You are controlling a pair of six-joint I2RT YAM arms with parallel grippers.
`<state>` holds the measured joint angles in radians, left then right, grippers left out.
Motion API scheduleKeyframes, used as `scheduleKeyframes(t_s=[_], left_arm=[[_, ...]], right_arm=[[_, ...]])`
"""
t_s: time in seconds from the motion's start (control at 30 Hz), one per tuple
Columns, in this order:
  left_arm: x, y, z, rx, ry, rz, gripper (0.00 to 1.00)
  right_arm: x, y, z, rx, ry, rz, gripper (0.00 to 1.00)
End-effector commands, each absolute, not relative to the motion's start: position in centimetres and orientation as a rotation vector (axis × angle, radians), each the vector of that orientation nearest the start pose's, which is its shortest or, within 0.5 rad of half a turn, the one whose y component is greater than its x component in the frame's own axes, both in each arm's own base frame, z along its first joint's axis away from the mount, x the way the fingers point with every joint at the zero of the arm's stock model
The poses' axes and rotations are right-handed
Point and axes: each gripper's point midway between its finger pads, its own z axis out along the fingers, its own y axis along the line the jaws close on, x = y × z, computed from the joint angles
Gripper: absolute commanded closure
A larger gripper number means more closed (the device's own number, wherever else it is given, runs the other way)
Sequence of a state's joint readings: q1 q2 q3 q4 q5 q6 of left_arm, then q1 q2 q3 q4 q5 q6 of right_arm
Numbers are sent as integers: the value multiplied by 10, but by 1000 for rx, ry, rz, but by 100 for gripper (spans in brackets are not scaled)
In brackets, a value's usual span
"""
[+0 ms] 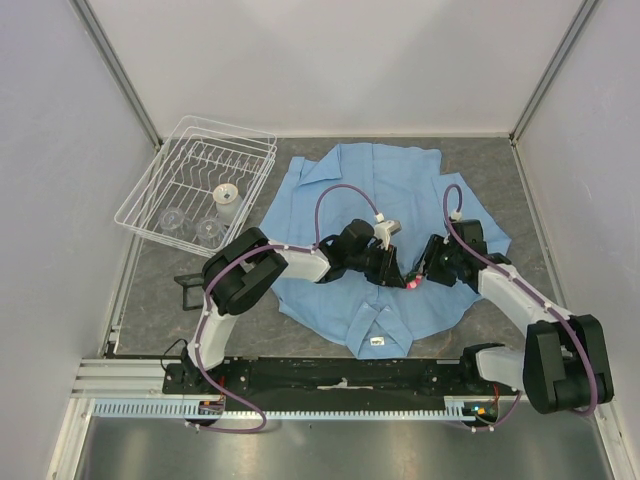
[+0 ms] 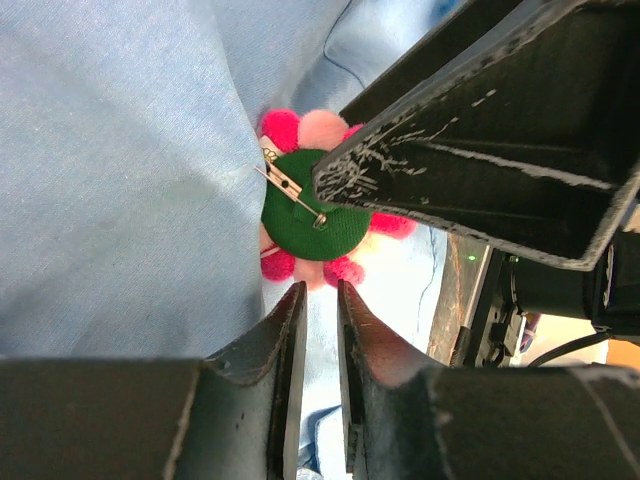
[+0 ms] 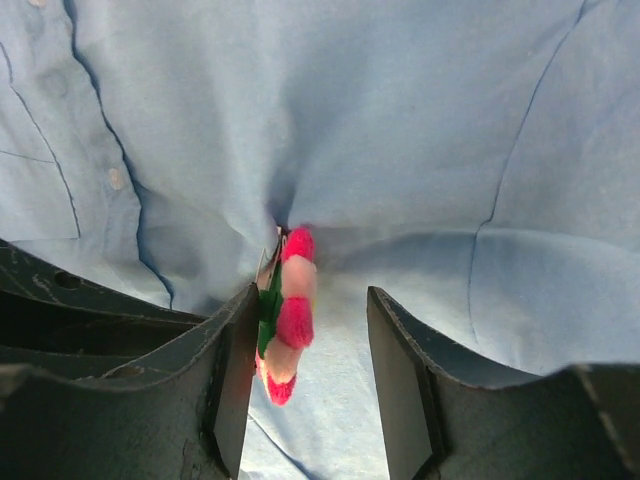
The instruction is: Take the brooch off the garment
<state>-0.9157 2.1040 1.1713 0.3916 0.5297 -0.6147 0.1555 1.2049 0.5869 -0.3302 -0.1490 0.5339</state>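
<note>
The brooch [image 1: 411, 284], pink and red pom-pom petals on a green felt back, is pinned to the light blue garment [image 1: 340, 185] near its lower middle. In the left wrist view its green back and metal pin [image 2: 312, 212] face the camera. My left gripper [image 2: 320, 292] sits just below it, nearly closed, with nothing between its fingers. My right gripper [image 3: 312, 300] is open around the brooch [image 3: 288, 318], which stands edge-on against its left finger; the right finger is apart from it. That finger [image 2: 470, 150] touches the brooch's back in the left wrist view.
A white wire dish rack [image 1: 150, 185] holding glasses and a cup stands at the back left. A small black stand [image 1: 190, 292] lies left of the shirt. The shirt collar with its white label [image 1: 377, 343] points to the near edge. Walls enclose the table.
</note>
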Motion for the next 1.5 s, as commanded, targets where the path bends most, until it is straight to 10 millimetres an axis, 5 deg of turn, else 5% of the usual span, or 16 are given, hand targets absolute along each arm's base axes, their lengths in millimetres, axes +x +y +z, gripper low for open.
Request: scheduleKeyframes(t_s=[0.0, 0.2, 0.73, 0.83, 0.93, 1.1, 1.47], left_arm=[[231, -480, 71, 715, 2190, -1429, 76], [231, -479, 65, 715, 2200, -1420, 76], [256, -474, 83, 433, 2346, -1465, 79], [263, -479, 84, 393, 2354, -1499, 79], [269, -486, 82, 394, 2354, -1503, 79], [271, -488, 69, 401, 2370, -1492, 81], [271, -487, 60, 405, 2383, -1474, 83]], right_arm=[[264, 100, 44, 488, 2523, 577, 46], [259, 104, 37, 532, 2544, 619, 51], [252, 101, 29, 467, 2518, 605, 100], [254, 101, 34, 433, 2495, 609, 98], [258, 99, 42, 434, 2472, 598, 78], [259, 98, 51, 448, 2452, 603, 64], [253, 102, 48, 464, 2469, 644, 69]])
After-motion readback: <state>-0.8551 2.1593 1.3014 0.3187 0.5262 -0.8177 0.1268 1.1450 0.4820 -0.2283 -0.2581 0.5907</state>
